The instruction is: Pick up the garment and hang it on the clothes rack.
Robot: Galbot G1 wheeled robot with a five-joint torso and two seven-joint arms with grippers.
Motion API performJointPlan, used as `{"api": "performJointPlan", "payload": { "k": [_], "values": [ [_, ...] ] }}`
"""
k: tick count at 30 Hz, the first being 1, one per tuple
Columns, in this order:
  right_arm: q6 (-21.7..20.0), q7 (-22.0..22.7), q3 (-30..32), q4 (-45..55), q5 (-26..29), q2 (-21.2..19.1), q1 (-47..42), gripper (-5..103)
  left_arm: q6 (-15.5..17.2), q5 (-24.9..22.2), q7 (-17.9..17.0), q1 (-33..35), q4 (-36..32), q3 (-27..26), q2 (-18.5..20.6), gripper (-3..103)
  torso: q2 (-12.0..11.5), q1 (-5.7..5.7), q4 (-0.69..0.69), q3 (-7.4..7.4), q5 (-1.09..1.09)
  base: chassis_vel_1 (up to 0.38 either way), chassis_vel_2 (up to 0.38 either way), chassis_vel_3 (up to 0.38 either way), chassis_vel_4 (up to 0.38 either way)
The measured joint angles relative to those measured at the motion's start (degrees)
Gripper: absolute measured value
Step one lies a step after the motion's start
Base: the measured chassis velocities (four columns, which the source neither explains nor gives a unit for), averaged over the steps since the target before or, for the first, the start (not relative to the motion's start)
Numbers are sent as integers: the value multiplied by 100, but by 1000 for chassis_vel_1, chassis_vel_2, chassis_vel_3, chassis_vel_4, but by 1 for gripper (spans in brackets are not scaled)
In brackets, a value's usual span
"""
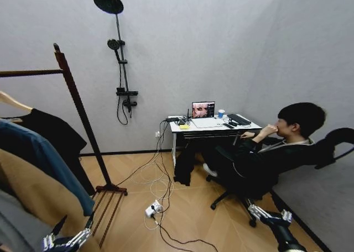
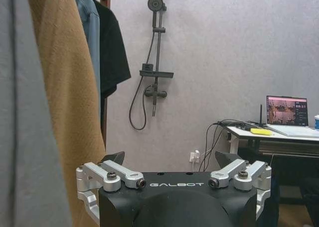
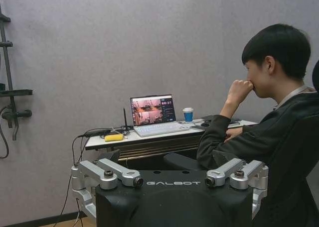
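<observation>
Hung already on the clothes rack (image 1: 77, 108), the black garment (image 1: 55, 133), up and left of the left claw (image 1: 69, 240), spread and empty, nearer than the right claw (image 1: 269, 214), also spread.

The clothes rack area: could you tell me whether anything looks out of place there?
Nothing looks damaged. The garment already hangs on the clothes rack. Loose cables and a power strip sprawl across the floor beside its base.

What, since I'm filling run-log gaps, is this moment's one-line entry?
left end effector: open, low beside clothes rack | right end effector: open, empty | garment: on hanger at rack
</observation>
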Motion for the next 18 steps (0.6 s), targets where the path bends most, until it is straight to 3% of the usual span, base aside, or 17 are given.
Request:
{"api": "performJointPlan", "payload": {
  "k": [9,12,16,18],
  "values": [
    [0,0,0,0,0,0,0,100,0,0,2,0,0,0,0,100,0,0,0,0,4,257,-252,-255,251],
    [0,0,0,0,0,0,0,100,0,0,2,0,0,0,0,100,0,0,-1,0,-3,305,-320,-317,307],
    [0,0,-1,-1,0,0,1,100,0,0,2,0,-1,0,0,100,0,0,0,1,7,353,-315,-370,354],
    [1,0,0,0,0,0,-1,100,0,-1,-1,0,0,0,0,100,0,-1,0,0,-5,352,-376,-355,358]
  ]
}}
